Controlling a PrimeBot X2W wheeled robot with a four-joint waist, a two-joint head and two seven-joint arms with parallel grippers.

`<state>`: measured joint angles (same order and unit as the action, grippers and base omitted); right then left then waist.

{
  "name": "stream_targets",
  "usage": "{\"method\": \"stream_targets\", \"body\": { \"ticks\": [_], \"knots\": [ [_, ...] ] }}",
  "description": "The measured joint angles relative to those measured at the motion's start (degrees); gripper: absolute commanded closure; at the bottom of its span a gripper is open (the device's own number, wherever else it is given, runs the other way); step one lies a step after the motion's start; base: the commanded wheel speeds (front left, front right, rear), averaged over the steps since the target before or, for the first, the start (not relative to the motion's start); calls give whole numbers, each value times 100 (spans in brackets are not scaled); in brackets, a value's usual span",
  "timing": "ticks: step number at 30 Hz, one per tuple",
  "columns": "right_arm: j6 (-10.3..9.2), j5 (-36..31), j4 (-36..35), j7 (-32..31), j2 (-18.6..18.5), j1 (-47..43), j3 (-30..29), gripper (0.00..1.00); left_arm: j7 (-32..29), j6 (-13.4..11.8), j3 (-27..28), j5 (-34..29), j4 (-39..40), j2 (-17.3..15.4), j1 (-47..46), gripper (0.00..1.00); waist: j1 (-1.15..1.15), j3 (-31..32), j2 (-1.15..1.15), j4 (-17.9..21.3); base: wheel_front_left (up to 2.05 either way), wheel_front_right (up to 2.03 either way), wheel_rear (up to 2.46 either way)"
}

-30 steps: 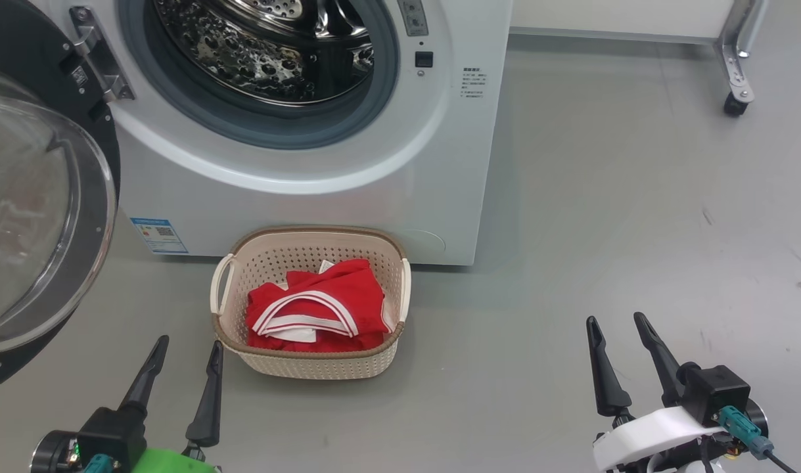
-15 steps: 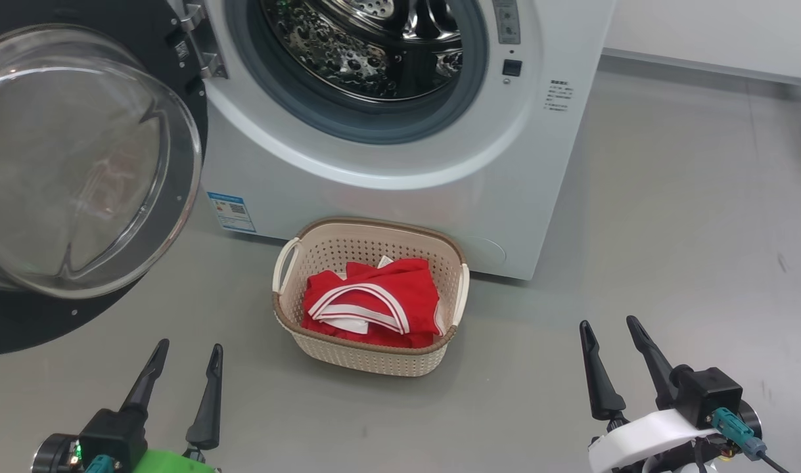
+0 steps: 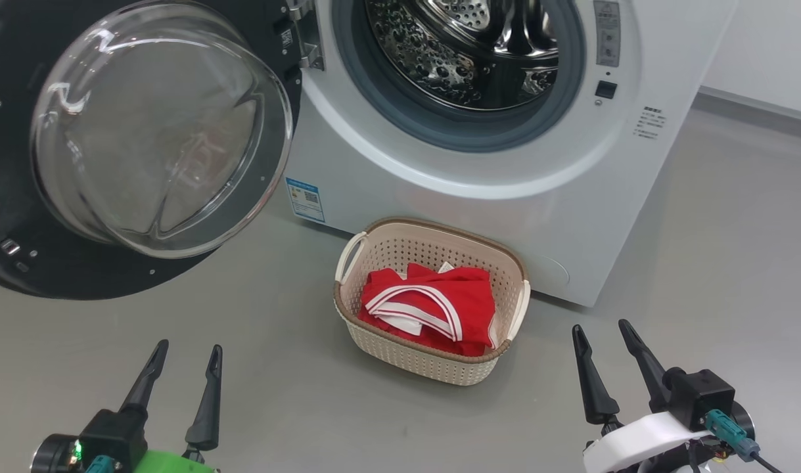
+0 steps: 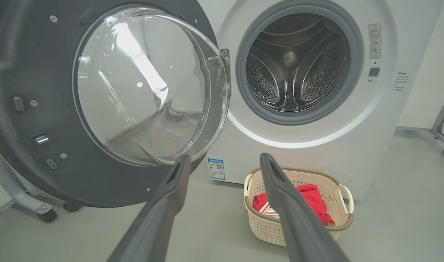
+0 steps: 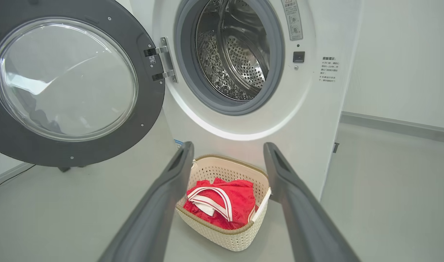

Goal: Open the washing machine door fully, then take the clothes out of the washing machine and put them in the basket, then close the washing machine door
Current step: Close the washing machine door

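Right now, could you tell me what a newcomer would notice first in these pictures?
First, the bright red clothes heaped in the cream basket right in front of the washing machine. Next, the washing machine door, swung wide open at the left, its glass bowl bulging beside the empty steel drum.

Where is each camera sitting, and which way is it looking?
Head view: on the robot's head, facing forward and down at the basket before the washing machine; left gripper and right gripper show at the bottom.
Left wrist view: on the left wrist, facing along its own fingers toward the open washing machine door and drum.
Right wrist view: on the right wrist, facing along its fingers toward the clothes in the basket.
Shared: both wrist views show door, drum and basket.
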<state>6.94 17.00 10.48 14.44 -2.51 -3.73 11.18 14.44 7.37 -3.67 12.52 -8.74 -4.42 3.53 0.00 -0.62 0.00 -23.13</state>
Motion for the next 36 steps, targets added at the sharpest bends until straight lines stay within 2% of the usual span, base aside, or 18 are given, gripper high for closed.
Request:
{"method": "stream_targets", "body": {
  "ticks": [6, 12, 36],
  "knots": [
    [3, 18, 3, 0, 1, -1, 13, 0, 0, 0, 14, 0, 2, -4, 3, 0, 0, 36, 0, -333, 0, 0, 0],
    [4, 19, 25, 0, 5, 14, 231, 0, 0, 0, 293, 1, 63, -9, 27, 0, 0, 4, 0, -567, 0, 0, 0],
    [4, 62, 230, 0, 2, 213, 354, 0, 0, 0, 411, 0, 190, 10, 61, 0, 0, -78, 0, -644, 0, 0, 0]
  ]
}}
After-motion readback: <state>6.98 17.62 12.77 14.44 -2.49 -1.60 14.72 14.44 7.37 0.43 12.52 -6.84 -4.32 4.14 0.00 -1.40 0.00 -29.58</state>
